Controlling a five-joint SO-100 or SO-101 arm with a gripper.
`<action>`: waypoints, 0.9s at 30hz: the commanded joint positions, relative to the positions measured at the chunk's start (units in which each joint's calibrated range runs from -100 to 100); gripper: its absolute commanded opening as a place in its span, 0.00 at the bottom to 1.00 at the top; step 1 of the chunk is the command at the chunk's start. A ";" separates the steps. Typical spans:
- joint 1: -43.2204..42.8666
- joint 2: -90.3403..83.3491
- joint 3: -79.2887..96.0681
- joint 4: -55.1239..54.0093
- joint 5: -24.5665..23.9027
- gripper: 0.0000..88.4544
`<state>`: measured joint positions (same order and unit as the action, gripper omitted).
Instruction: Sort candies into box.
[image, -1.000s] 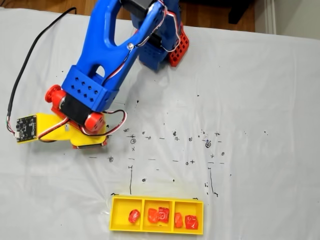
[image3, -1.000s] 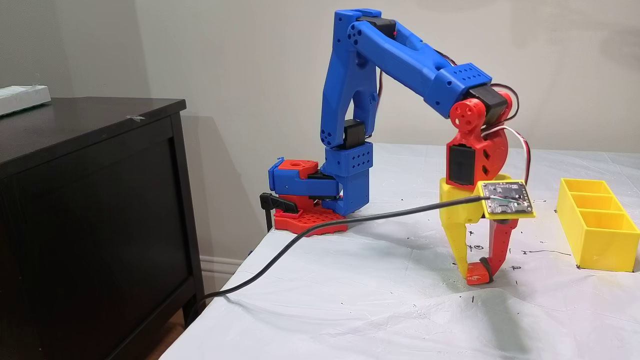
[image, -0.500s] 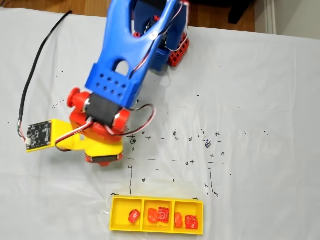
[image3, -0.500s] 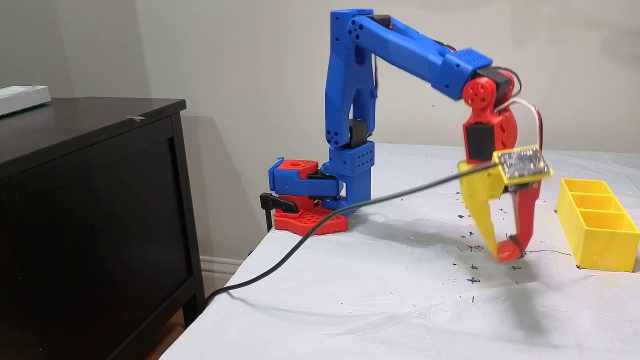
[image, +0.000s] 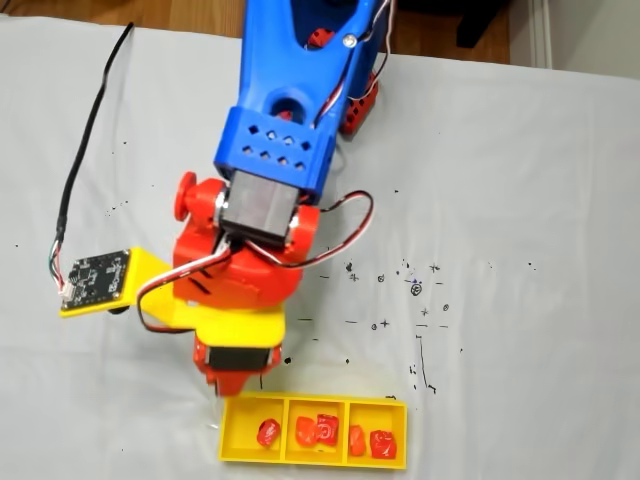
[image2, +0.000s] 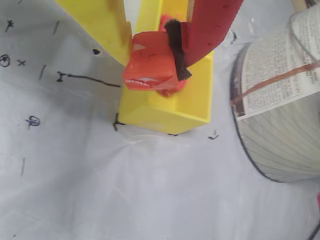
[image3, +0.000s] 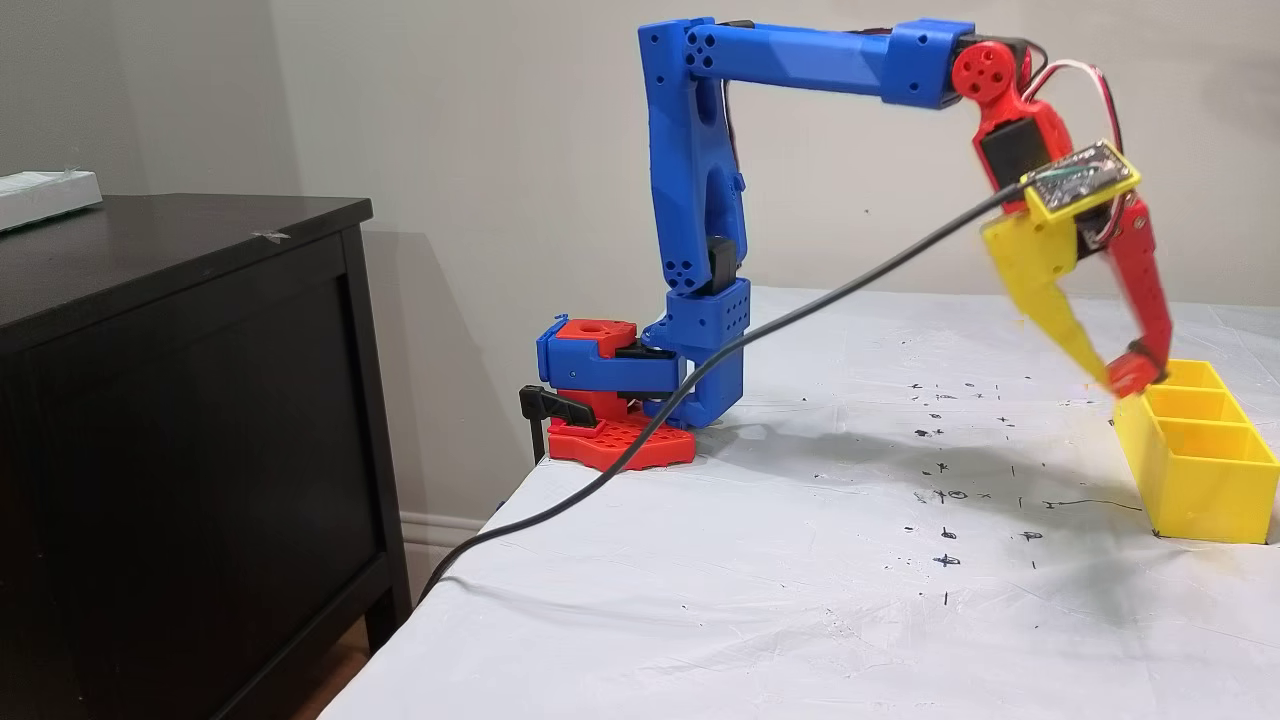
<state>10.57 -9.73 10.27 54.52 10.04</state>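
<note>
Gripper (image2: 152, 62) pinches an orange candy (image2: 150, 70) tight, carried up just short of the box (image2: 170, 112) for dropping in

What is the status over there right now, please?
End effector shut on an orange candy, raised beside the yellow box. Five candies already in the box. Nothing in the way.

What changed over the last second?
The gripper, shut on an orange candy, lifted it off the table and swung it to the box, now just short of the far end in the side fixed view. The box and its five candies stayed put.
</note>
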 joint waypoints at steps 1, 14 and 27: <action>-1.70 1.59 -8.95 -1.76 -1.66 0.00; -4.05 8.63 -12.04 -5.77 -4.05 0.00; -4.14 12.10 -11.68 -6.43 -3.91 0.00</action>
<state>6.98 3.81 3.85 48.81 6.03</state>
